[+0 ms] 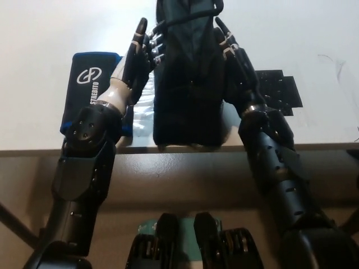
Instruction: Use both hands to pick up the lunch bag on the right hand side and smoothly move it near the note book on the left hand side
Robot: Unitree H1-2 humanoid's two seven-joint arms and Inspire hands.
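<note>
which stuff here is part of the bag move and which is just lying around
Part of the job:
- lunch bag, between both hands
- left hand
- right hand
- blue and black notebook, left of the bag

Just lying about:
- black flat piece on the table

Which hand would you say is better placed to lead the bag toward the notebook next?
Probably the right hand: it presses the lunch bag's far side from the notebook, so it can push; the left hand sits between them.
</note>
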